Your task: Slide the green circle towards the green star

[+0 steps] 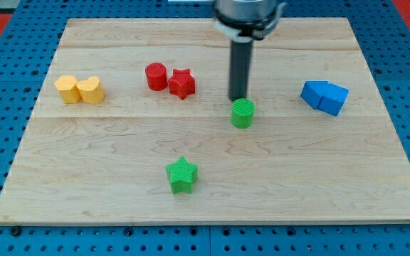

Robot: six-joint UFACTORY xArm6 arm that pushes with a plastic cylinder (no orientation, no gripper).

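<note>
Green circle [243, 113] — my tip [238, 98] touching behind it (no hand) — green star [182, 175] lower-left.

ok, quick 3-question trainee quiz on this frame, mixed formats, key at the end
1. True or false: my tip sits just above the green circle in the view.
2. Which block lies nearest the red circle? A) red star B) green star C) blue blocks
3. Fill in: from the green circle, the green star lies toward the view's bottom-____.

Key: 1 true; 2 A; 3 left
</note>
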